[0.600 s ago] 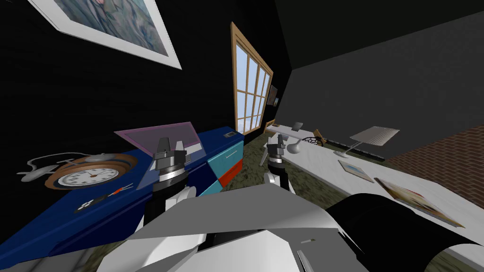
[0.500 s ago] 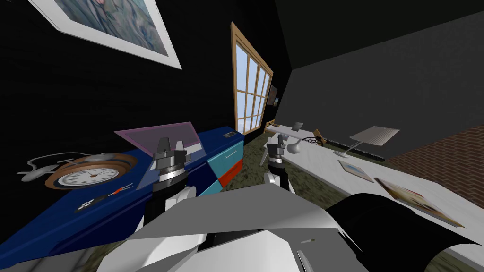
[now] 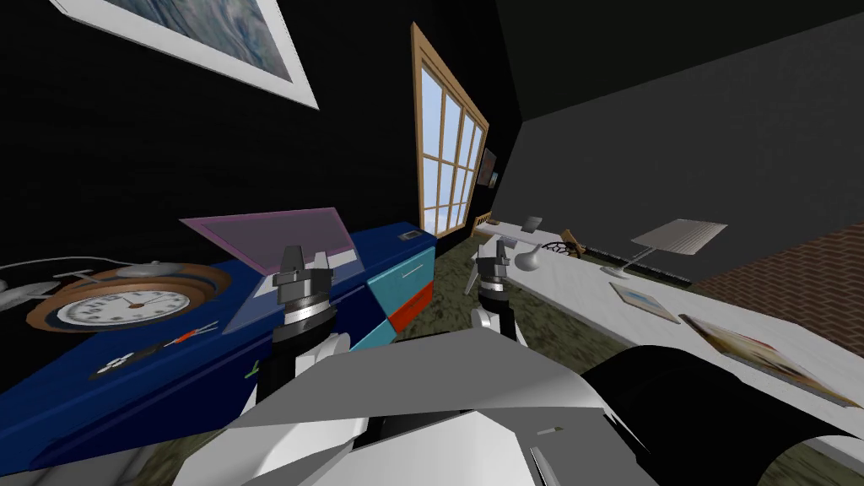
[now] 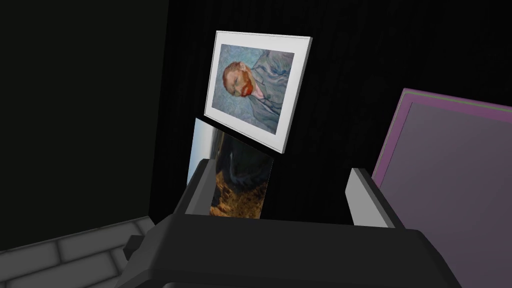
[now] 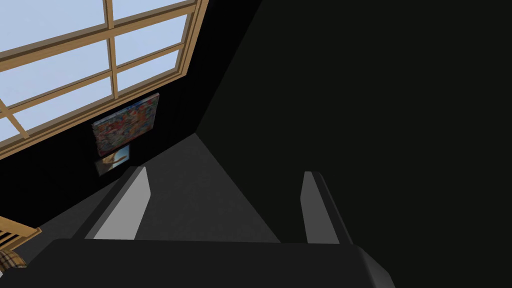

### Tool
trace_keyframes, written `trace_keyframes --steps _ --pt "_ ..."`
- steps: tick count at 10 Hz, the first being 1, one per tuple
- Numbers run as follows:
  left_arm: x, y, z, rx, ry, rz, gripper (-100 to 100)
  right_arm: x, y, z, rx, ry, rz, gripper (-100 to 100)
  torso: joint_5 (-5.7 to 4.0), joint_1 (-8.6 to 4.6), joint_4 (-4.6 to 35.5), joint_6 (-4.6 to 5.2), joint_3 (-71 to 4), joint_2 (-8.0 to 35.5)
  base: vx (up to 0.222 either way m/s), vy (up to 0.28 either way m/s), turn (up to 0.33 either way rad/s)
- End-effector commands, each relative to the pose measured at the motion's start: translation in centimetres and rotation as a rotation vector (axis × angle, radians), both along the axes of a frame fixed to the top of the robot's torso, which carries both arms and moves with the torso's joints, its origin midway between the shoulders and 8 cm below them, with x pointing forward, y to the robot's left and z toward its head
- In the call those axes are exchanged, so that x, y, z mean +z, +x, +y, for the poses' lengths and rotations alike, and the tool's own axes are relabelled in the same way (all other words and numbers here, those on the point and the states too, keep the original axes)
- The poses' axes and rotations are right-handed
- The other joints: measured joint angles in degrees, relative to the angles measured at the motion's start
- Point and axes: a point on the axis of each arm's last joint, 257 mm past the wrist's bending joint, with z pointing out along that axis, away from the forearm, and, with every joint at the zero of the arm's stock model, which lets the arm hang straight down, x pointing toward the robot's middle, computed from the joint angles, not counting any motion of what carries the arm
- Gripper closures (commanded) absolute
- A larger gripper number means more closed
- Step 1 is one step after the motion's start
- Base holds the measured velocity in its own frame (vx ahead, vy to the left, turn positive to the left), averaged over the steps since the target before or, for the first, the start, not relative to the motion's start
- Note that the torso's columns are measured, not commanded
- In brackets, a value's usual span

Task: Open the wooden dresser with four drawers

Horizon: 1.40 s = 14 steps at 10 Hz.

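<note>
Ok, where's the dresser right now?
Head view, on my left: the blue dresser runs along the dark wall toward the window, clock on top, beyond the left gripper.

No words or numbers can be read anywhere. The clock [image 3: 126, 304] on the blue dresser [image 3: 169, 371] at the left has dark marks round its white face, but they are too small to read. The near book [image 3: 764, 350] on the white table [image 3: 582, 291] at the right shows a picture, with no letters I can make out.
</note>
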Motion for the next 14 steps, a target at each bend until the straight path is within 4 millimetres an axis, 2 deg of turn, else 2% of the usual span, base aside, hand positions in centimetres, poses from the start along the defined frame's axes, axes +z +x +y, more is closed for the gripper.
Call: trace_keyframes --steps 1,3,4,6,9,14 --pt "0.0 0.0 0.0 0.000 0.000 0.000 0 0.0 0.0 0.0 0.000 0.000 0.000 0 0.00 0.00 4.2 0.00 -8.5 4.2 0.000 0.000 0.000" --pt "0.0 0.0 0.0 0.000 0.000 0.000 0 0.0 0.0 0.0 0.000 0.000 0.000 0 0.00 0.00 12.7 0.00 -25.4 12.7 0.000 0.000 0.000" --pt "-0.3 0.3 -0.5 -0.023 0.041 0.017 -100 0.0 0.0 0.0 0.000 0.000 0.000 0 0.00 0.00 16.9 0.00 -33.8 16.9 0.011 -0.013 0.014" --pt "-1.0 0.9 -1.0 -0.049 0.087 0.044 -100 0.0 0.0 0.0 0.000 0.000 0.001 0 -0.02 -0.08 19.4 0.00 -38.9 19.4 0.015 -0.046 0.029" --pt "-2.0 1.5 -1.2 -0.069 0.129 0.077 -100 0.0 0.0 0.0 0.000 0.000 0.001 0 0.01 0.04 19.6 0.00 -39.2 19.6 0.018 -0.046 0.029" --pt "-6.1 3.7 0.3 -0.065 0.150 0.186 -100 0.0 0.0 0.0 0.000 0.000 0.001 0 -0.03 -0.06 19.6 0.01 -39.2 19.6 0.049 -0.131 0.074"
